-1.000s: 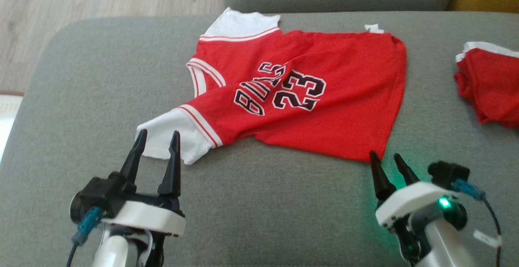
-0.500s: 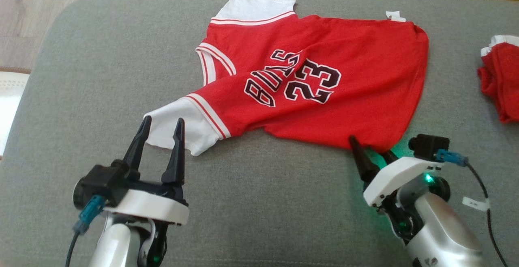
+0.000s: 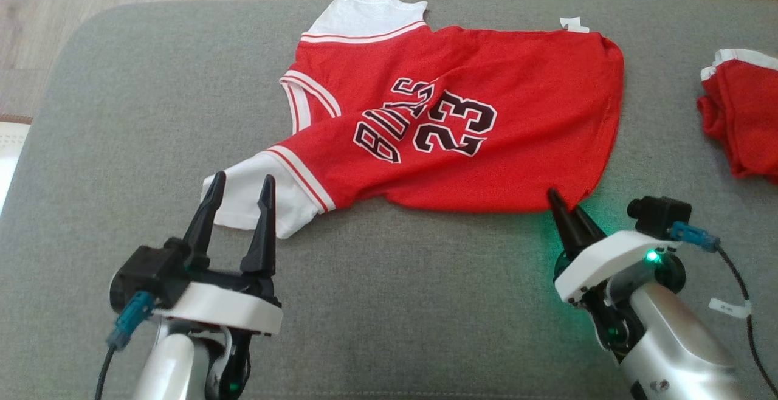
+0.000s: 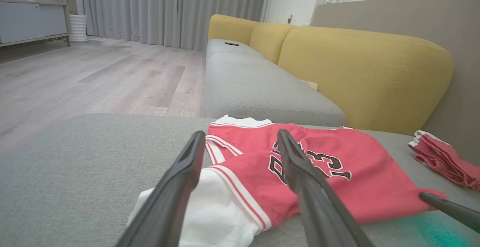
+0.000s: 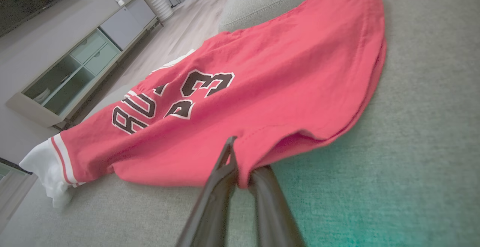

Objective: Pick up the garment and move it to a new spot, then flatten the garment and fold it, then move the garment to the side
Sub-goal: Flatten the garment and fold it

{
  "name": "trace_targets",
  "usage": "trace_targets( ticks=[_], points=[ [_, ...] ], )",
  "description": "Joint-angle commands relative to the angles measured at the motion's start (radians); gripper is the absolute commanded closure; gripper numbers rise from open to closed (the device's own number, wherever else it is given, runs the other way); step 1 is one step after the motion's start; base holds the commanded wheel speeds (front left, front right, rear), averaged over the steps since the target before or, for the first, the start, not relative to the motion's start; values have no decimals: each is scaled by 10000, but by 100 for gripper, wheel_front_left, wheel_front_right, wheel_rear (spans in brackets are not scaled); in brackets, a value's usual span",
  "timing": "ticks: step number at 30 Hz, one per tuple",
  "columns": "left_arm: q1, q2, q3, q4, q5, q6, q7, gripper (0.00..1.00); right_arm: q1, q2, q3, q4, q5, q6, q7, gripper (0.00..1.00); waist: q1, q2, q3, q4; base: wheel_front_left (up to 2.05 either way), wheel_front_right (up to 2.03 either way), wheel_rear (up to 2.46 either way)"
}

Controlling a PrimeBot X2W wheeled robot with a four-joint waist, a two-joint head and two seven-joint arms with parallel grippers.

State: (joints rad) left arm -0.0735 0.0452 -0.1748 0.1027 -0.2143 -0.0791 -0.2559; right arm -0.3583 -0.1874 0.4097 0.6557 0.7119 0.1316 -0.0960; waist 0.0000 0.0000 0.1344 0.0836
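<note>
Right wrist view: right pincer (image 5: 243,160) clenched on jersey (image 5: 262,70) hem corner. Jersey laid across cushion (image 5: 412,145), long axis left-right. Left pincer (image 3: 240,187) released, sleeve (image 3: 292,199) directly ahead, not yet gripped.

From the head we look down on the grey fabric sofa seat (image 3: 389,303); our left wrist camera skims low across it toward the yellow backrest (image 4: 360,74), our right sits nearest, at the hem; all three share the red short-sleeved jersey (image 3: 516,84)
</note>
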Motion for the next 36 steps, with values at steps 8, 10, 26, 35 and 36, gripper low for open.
trace_targets(
  ticks=[8, 10, 26, 35, 36],
  points=[
    [-423, 51, 505, -343, -8, 61, -59, 0, -306, -359, -267, -219, 171, -9, -909, 100, 0, 0, -150, -156, 0, 0, 0],
    [-409, 51, 512, -344, -11, 64, -59, 0, -255, -422, -366, -245, 180, -9, -964, 100, 0, 0, -180, -182, 0, 0, 0],
    [-231, 51, 392, -413, -92, 141, -59, 0, 223, -1203, -3251, 475, -2129, -9, -261, 100, 0, 0, -422, -439, 0, 0, 0],
    [-222, 51, 252, -408, -186, 167, -59, 0, 529, -346, -5019, -203, -4887, -9, 709, 0, 0, 0, -432, -454, 0, 0, 0],
    [-224, 51, 251, -410, -190, 166, -59, 0, 612, -207, -5249, -392, -5159, -9, 728, 0, 0, 0, -432, -457, 0, 0, 0]
  ],
)
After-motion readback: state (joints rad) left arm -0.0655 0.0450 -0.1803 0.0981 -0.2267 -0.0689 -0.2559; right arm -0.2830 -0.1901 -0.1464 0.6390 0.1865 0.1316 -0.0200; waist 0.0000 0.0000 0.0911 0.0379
